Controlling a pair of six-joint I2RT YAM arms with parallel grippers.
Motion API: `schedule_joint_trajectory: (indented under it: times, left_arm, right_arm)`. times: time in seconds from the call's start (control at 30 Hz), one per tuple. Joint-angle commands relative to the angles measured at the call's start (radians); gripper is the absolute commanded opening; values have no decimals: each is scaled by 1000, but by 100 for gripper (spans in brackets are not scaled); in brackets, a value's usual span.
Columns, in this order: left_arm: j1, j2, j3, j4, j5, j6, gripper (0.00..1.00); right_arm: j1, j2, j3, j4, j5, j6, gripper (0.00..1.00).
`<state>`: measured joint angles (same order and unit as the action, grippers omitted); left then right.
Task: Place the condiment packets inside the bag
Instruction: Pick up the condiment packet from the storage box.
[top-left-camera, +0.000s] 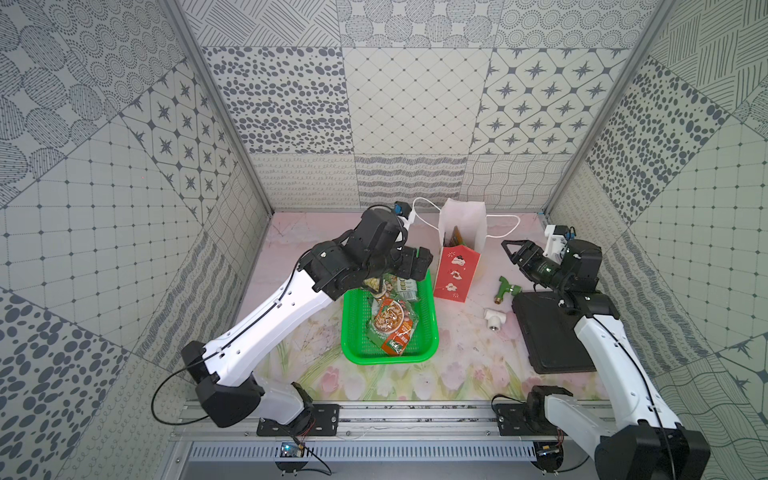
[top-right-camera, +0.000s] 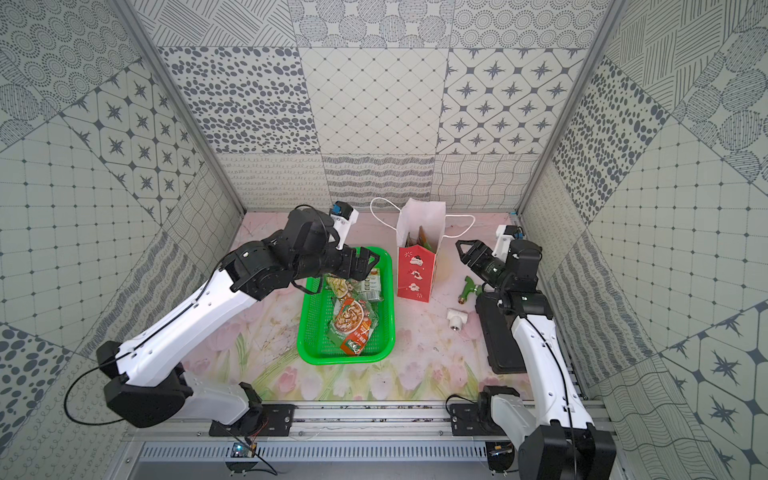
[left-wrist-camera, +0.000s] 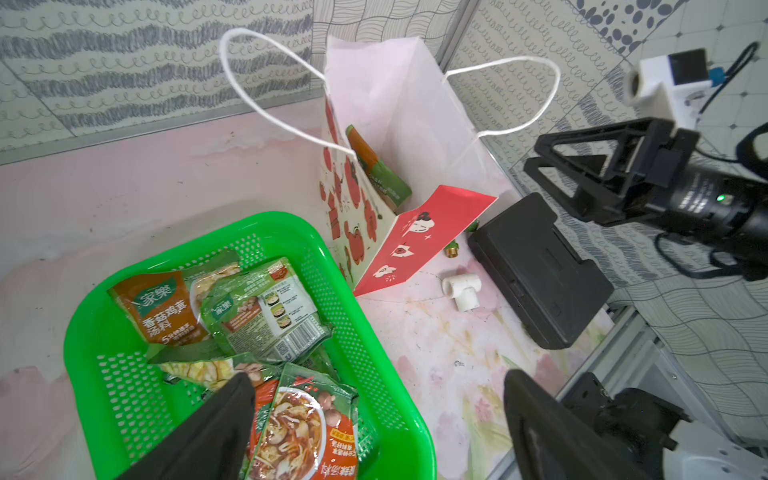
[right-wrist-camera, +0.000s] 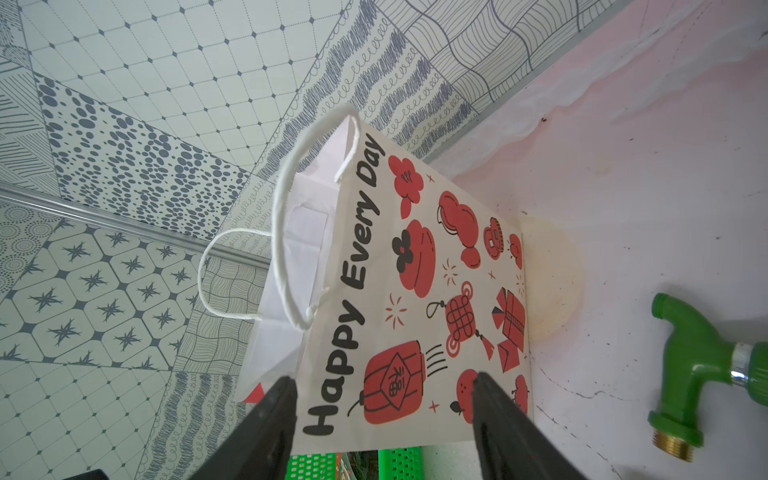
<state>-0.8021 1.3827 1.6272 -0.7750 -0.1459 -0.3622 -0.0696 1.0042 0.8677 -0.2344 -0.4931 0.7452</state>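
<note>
The bag (top-left-camera: 456, 272) stands upright to the right of the green basket, red-fronted and white inside, and shows in the wrist views too (left-wrist-camera: 415, 116) (right-wrist-camera: 415, 291). One condiment packet (left-wrist-camera: 374, 166) leans inside it (top-left-camera: 455, 237). Several more condiment packets (top-left-camera: 390, 320) (top-right-camera: 351, 320) (left-wrist-camera: 257, 307) lie heaped in the basket. My left gripper (top-left-camera: 419, 261) (left-wrist-camera: 378, 376) hangs open over the basket's far end, holding nothing. My right gripper (top-left-camera: 510, 249) (right-wrist-camera: 382, 378) is open to the right of the bag, pointing at its printed side without touching it.
The green perforated basket (top-left-camera: 347, 332) (left-wrist-camera: 365, 353) sits mid-table left of the bag. A green tap fitting (top-left-camera: 505, 286) (right-wrist-camera: 698, 365), a white pipe tee (top-left-camera: 494, 318) (left-wrist-camera: 461, 291) and a black case (top-left-camera: 552, 332) (left-wrist-camera: 540, 270) lie to the right.
</note>
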Motion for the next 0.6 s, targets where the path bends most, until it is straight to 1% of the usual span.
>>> schedule_joint_trajectory:
  times: [0.0,0.13,0.23,0.33,0.43,0.47,0.53,0.57]
  left_arm:
    - [-1,-163,-226,111,-177,-107,99]
    - [0,-268,-394,178,-201,-147,99]
    - [0,-338,-517,251,-241,-161,99]
    - [0,-373,-604,298,-291,-162,99]
    - [4,-378,-678,337,-362,-162,99]
    - [10,-379,-710,375,-375,-164,99]
    - [49,-383,-775,435,-356,-169,99]
    - [87,-383,-811,460,-324,-181,99]
  right_arm:
    - [6,-40,-19,32,-33,23,71]
    - [52,-114,-43,0,-16,24,75]
    - [113,-175,-63,-30,10,15,77]
    - [201,-211,-75,-45,57,-3,77]
    - [305,-207,-69,-62,93,-41,77]
    - [342,-199,-67,-61,103,-56,77]
    - [409,-178,-60,-62,135,-86,77]
    - [452,-164,-58,-59,150,-109,76]
